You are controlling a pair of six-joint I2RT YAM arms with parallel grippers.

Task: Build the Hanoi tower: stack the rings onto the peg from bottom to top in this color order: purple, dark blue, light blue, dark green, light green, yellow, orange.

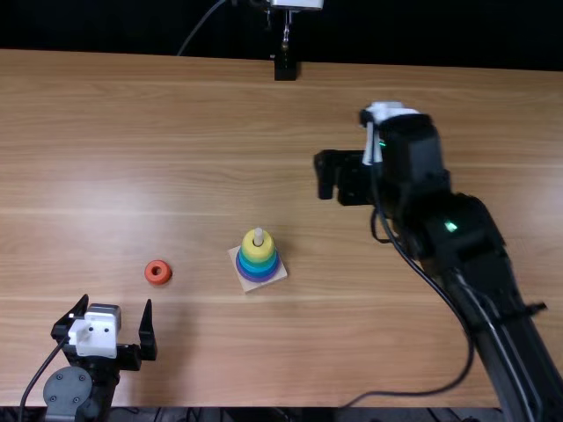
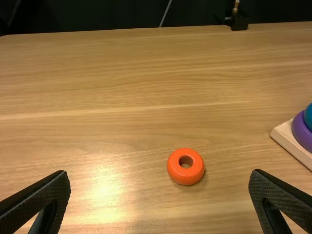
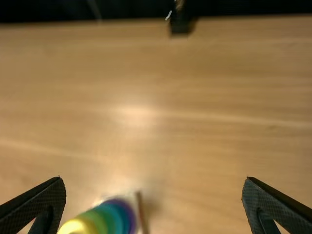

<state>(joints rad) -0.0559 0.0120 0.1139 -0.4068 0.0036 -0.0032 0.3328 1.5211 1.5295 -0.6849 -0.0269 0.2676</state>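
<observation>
Orange ring (image 2: 183, 177) lies just ahead of my left pincer (image 1: 117, 303), spread wide like the right pincer (image 3: 154, 179); last step, I judge: grip it, then thread the peg (image 1: 259, 236).

Here we are on the worktop (image 1: 132, 176), and over to the left there's a single ring (image 1: 158, 272) lying by itself, well apart from the base (image 1: 252, 287). Across to its right, near the middle, sits that base, turned at a slant, the ring stack (image 1: 259, 253) on it, one upon another, and the peg (image 1: 259, 235) poking up through the top! Straight behind, slightly to the right, a dark block (image 1: 285, 69) stands at the far edge.
</observation>
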